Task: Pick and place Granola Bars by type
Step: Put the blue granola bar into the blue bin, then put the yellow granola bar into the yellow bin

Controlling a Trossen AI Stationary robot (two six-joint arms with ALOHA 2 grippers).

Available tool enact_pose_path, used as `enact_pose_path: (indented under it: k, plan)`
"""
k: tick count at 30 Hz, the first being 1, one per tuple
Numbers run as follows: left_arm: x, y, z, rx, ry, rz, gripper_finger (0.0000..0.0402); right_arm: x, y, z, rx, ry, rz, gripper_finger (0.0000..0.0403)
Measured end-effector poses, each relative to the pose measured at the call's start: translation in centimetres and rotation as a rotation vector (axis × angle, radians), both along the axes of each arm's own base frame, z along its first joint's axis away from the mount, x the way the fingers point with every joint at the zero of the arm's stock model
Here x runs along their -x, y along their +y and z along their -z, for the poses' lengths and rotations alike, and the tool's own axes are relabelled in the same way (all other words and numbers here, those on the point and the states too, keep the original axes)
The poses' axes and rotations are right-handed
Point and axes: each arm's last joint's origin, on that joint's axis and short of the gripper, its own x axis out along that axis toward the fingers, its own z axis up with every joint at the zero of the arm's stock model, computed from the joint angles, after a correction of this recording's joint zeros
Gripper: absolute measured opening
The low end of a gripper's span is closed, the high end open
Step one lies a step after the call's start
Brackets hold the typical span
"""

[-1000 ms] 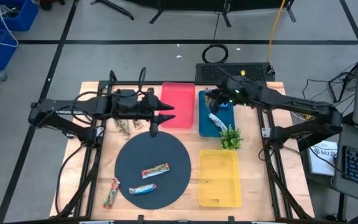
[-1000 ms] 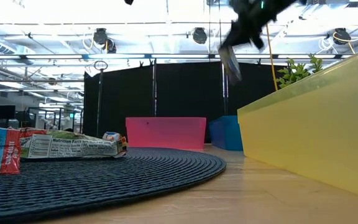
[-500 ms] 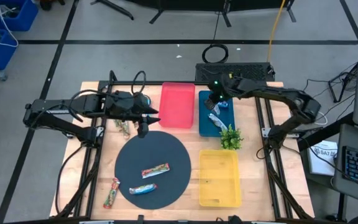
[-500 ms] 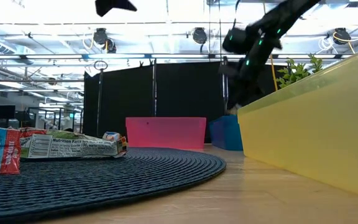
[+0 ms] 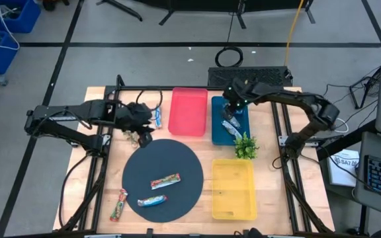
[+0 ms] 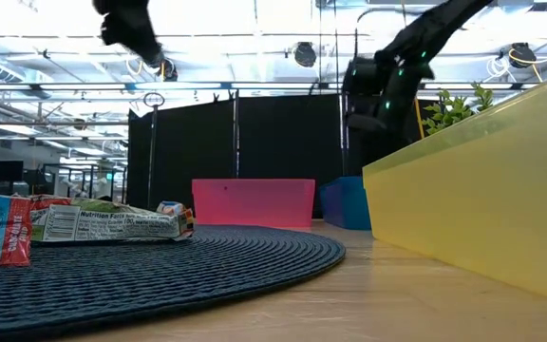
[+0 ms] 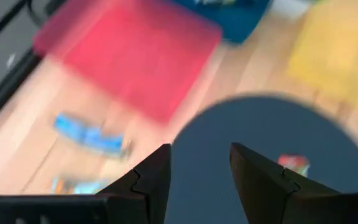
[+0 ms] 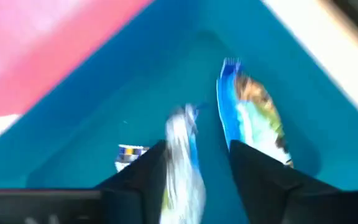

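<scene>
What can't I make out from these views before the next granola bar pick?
- Left wrist view: motion blur smears the blue bars on the wood; wrapper print unreadable.
- Right wrist view: the right gripper partly covers a bar in the blue tray; blurred too.
- High view: the bars by the left gripper are too small to type.
- Low view: the yellow tray hides the blue tray's contents.

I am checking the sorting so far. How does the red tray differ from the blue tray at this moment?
The red tray looks empty, while the blue tray holds at least two blue-white bars. The right gripper hangs over the blue tray with open fingers; no gripper is over the red tray, and the left gripper is near the round dark mat. Both trays stand side by side at the table's far edge.
</scene>
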Motion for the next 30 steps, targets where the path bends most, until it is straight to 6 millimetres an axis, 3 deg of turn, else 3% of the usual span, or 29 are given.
enact_pose_path:
  k: [5, 13, 18, 27, 30]
  plan:
    - [1.7, 0.1, 0.9, -0.021, 0.167, -0.153, 0.0170, 0.8, 0.7, -3.5, 0.115, -0.122, -0.041, 0.0217]
    - [4.0, 2.5, 1.9, 0.046, 0.177, -0.838, 0.0170, 2.4, 4.0, -8.9, 0.193, -0.360, -0.060, 0.0235]
    - [5.0, 3.2, 5.5, 0.101, 0.243, -1.130, 0.0170, 2.7, 6.8, -11.6, 0.254, -0.507, -0.141, 0.0233]
    - [6.3, 2.8, 14.5, 0.307, 0.345, -1.354, 0.0170, 2.8, 10.4, -13.8, 0.253, -0.657, -0.281, 0.0233]
    - [5.9, 3.0, 14.5, 0.259, 0.318, -1.393, 0.0170, 3.1, 11.0, -14.1, 0.264, -0.669, -0.312, 0.0233]
